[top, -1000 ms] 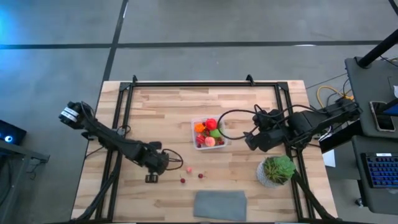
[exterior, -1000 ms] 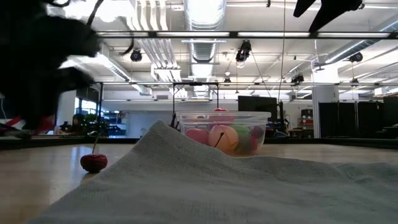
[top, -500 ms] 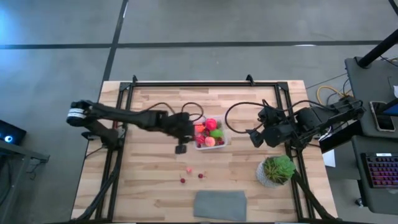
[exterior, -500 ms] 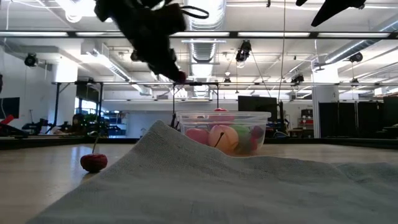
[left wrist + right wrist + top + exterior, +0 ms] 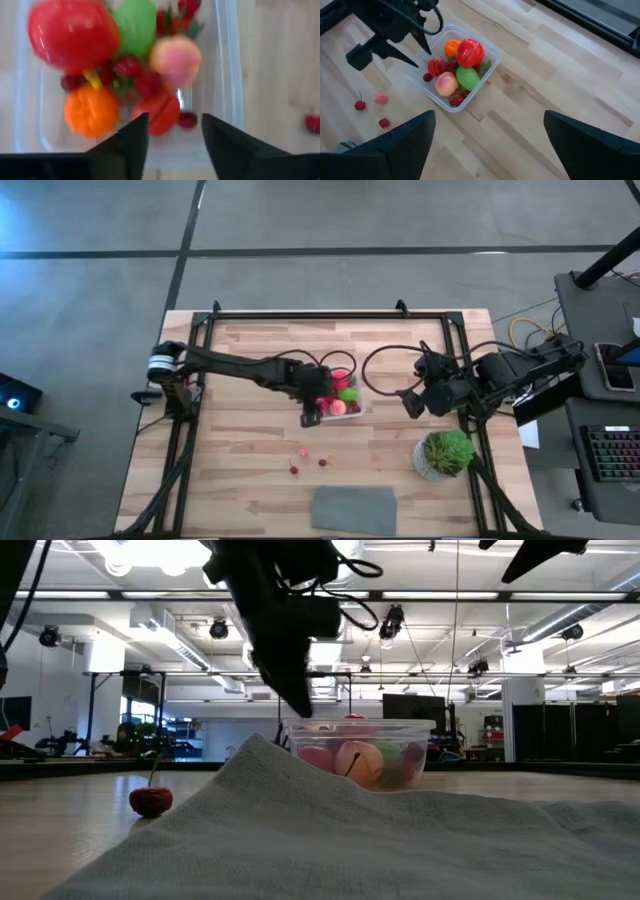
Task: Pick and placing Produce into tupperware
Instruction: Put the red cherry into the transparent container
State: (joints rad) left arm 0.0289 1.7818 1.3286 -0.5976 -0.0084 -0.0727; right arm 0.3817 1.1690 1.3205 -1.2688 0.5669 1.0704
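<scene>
Overhead, the left gripper (image 5: 311, 418) hangs at the near left edge of the tupperware (image 5: 361, 408), a clear, round-cornered plastic tub set near the middle of the pale plank table (image 5: 250, 470). Its fingers (image 5: 127, 145) are parted with nothing between them, as the left wrist view shows. Glossy moulded produce (image 5: 73, 35) fills the tub: a red tomato-like piece, a green one (image 5: 133, 22), a peach-pink one (image 5: 175, 56), a ribbed orange one (image 5: 91, 111) and small dark berries. Three loose pieces (image 5: 302, 452) lie on open wood between the tub and a flat grey cloth (image 5: 354, 509) at the near edge. Farther right, the right gripper (image 5: 405, 401) waits beside the tub, its fingers (image 5: 395, 147) spread wide and empty, with a leafy potted plant (image 5: 444, 453) near the table's right corner.
</scene>
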